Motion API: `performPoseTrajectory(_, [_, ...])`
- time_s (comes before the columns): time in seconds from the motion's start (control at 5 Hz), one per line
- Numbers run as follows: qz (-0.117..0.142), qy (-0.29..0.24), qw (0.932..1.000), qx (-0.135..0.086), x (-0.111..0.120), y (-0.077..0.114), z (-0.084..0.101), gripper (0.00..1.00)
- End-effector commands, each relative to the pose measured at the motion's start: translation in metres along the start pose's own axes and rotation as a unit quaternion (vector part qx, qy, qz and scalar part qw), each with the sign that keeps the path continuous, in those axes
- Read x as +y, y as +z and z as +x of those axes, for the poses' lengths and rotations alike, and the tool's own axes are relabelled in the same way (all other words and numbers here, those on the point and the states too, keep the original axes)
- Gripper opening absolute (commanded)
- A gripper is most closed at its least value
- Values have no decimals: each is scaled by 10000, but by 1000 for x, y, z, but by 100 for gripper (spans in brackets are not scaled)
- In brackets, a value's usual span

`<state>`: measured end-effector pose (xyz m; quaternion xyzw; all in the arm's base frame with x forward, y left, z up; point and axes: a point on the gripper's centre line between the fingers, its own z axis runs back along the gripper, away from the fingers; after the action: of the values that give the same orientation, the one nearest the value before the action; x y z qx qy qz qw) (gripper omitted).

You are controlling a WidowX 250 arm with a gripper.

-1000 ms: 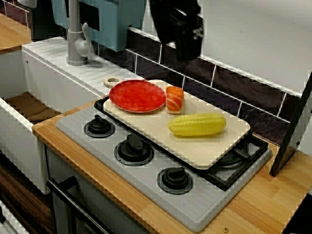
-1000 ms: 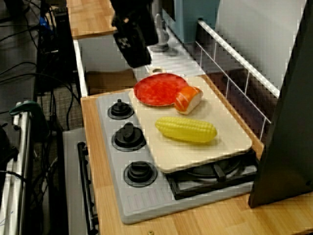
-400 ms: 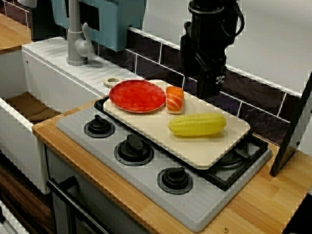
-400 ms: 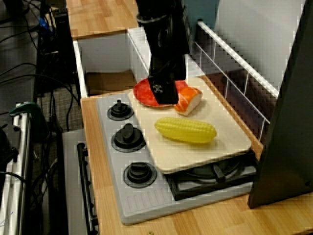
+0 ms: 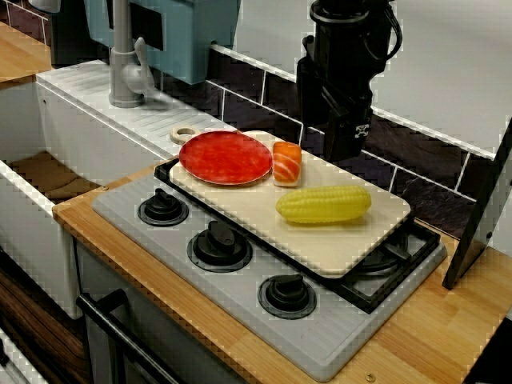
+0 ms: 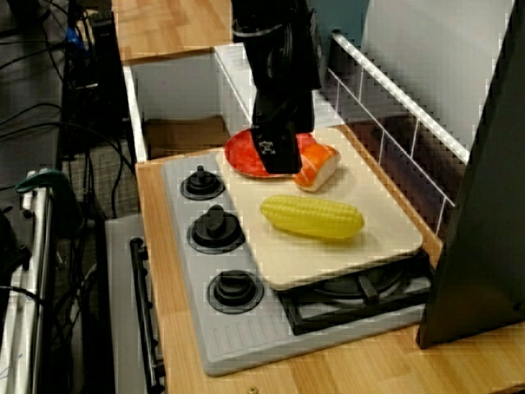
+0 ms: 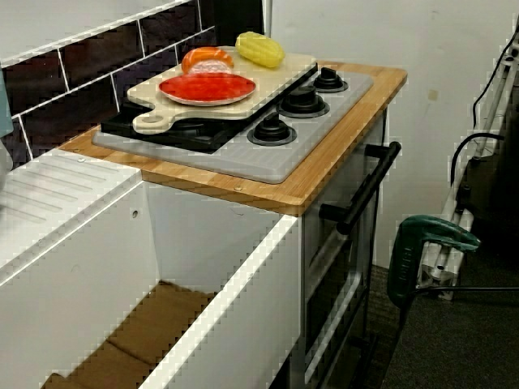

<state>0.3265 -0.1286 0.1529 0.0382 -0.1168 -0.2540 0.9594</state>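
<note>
My black gripper (image 5: pixel 344 150) hangs above the corn cob on the wooden cutting board (image 5: pixel 320 244). In the side view the gripper (image 6: pixel 275 162) covers part of the red plate (image 6: pixel 243 156) and stands next to the sushi (image 6: pixel 320 168). It holds nothing that I can see, and its dark fingers do not show whether they are apart. A yellow corn cob (image 5: pixel 324 204) lies on the board below it. The view from the sink side shows the plate (image 7: pixel 207 87), sushi (image 7: pixel 207 58) and corn (image 7: pixel 259 49), but no gripper.
The board lies on a grey stove with three black knobs (image 5: pixel 219 244). A sink (image 5: pixel 48 176) and grey faucet (image 5: pixel 124 64) are at the left, with a dark tiled wall (image 5: pixel 416 144) behind. A black panel (image 5: pixel 480 224) leans at the right.
My gripper came down and to the right from above the plate's back edge a second ago. Over the last half second it has barely shifted. The food has not moved.
</note>
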Motion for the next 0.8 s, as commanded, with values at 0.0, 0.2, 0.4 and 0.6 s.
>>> performPoseTrajectory(0.0, [90, -16, 9990, -441, -8, -14, 13, 100])
performPoseTrajectory(0.2, [49, -23, 9992, -384, -8, -33, 23, 100])
performPoseTrajectory(0.4, [61, 22, 9993, -359, -5, -40, 27, 100])
performPoseTrajectory(0.6, [58, 43, 9996, -288, -2, -46, 28, 100])
